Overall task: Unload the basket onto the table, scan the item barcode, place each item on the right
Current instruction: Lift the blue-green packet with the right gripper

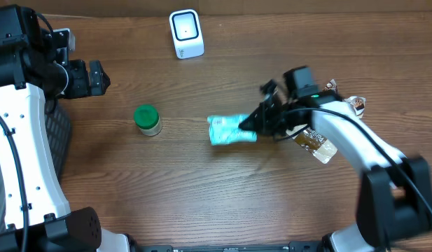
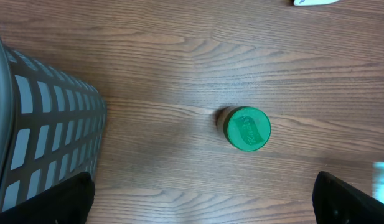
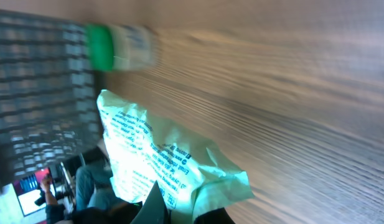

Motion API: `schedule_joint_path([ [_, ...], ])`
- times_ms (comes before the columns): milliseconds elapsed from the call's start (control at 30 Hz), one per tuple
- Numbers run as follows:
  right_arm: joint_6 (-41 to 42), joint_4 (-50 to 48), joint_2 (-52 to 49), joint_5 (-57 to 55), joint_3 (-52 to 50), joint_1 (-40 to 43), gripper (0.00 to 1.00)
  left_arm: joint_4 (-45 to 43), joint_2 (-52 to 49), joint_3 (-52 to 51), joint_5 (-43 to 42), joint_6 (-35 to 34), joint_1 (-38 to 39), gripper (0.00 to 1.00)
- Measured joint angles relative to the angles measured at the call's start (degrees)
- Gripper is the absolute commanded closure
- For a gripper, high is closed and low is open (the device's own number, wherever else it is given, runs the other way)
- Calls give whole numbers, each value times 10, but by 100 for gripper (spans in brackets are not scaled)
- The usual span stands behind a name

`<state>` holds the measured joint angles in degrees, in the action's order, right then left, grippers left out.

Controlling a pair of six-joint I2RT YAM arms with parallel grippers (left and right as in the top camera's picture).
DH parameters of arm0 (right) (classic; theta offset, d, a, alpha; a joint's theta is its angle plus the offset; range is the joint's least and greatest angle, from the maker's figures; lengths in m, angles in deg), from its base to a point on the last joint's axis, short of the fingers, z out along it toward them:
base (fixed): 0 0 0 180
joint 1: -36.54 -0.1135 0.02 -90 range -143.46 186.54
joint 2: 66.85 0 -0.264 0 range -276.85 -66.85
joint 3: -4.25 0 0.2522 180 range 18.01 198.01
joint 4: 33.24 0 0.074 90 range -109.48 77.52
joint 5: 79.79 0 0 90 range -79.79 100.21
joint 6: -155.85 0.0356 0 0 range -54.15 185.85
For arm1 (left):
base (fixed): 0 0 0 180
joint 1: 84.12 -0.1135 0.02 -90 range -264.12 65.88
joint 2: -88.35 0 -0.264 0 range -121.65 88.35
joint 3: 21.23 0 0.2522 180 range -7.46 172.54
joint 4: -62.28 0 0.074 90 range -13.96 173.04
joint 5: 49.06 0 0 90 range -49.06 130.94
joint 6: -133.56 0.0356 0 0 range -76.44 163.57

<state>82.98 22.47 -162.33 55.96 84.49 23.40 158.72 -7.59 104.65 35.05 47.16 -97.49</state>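
A crumpled teal packet [image 1: 228, 130] with printed text hangs in the air over the table's middle. My right gripper [image 1: 249, 126] is shut on its right end. In the right wrist view the packet [image 3: 160, 155] fills the lower left, pinched between my dark fingertips [image 3: 155, 205]; I see text but no clear barcode. The white scanner [image 1: 186, 33] stands at the back edge. My left gripper [image 1: 100, 77] hangs open at the far left, holding nothing; its fingers [image 2: 70, 199] frame bare wood.
A green-lidded jar [image 1: 147, 120] stands left of the packet, also seen as the jar [image 2: 246, 129] and the blurred jar [image 3: 117, 46]. A dark mesh basket [image 2: 42, 137] sits at the left edge. Other snack packets [image 1: 317, 143] lie under the right arm.
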Motion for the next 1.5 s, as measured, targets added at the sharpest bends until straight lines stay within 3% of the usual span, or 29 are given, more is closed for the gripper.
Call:
schedule_joint_path([
  [233, -1, 25, 123, 19, 31, 22, 96, 0, 0, 0, 0, 0, 0, 1],
  [567, 12, 27, 217, 24, 31, 22, 96, 0, 0, 0, 0, 0, 0, 1],
  [1500, 28, 57, 227, 2, 31, 22, 96, 0, 0, 0, 0, 0, 0, 1],
])
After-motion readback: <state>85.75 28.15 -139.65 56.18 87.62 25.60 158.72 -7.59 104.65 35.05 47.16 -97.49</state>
